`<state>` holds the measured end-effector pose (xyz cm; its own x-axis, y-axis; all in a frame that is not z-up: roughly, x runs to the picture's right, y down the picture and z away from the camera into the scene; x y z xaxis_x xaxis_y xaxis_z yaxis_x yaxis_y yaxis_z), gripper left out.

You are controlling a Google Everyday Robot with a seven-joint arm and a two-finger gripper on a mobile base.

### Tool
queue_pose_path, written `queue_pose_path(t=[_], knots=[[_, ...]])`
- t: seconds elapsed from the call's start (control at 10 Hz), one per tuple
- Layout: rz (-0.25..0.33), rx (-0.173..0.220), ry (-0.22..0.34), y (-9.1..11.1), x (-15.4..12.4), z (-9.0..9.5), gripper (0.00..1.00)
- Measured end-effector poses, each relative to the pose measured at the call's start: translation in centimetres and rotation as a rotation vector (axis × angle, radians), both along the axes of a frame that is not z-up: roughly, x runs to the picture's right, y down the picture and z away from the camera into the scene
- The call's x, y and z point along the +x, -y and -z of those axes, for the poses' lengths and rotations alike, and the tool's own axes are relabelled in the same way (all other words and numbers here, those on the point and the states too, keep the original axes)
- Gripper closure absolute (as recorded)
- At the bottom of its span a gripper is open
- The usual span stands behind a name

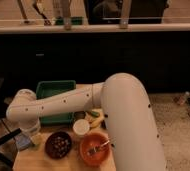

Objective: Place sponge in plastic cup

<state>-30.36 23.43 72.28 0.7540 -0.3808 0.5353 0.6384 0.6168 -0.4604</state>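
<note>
My white arm reaches across the wooden table to the left, bends at the elbow, and points down at the table's front left corner. The gripper (30, 134) hangs there below the wrist, right over a pale translucent shape that looks like the plastic cup (34, 131). A small light-blue block, the sponge (24, 143), shows just under and to the left of the gripper, at the table edge. I cannot tell whether the gripper touches or holds it.
A green tray (55, 90) lies behind the arm. A white opaque cup (81, 127), a dark bowl (58, 145), an orange bowl with a fork (94, 149) and bananas (94, 119) stand to the right. A dark counter front is behind.
</note>
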Motion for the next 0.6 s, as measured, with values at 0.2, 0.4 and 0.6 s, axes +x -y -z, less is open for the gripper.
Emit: queue_pose_path(t=[0.2, 0.4, 0.6], knots=[[-0.003, 0.0, -0.002, 0.03, 0.12, -0.16, 0.2], [-0.004, 0.0, -0.003, 0.06, 0.2, -0.31, 0.2], [-0.004, 0.0, -0.002, 0.13, 0.23, -0.37, 0.2]])
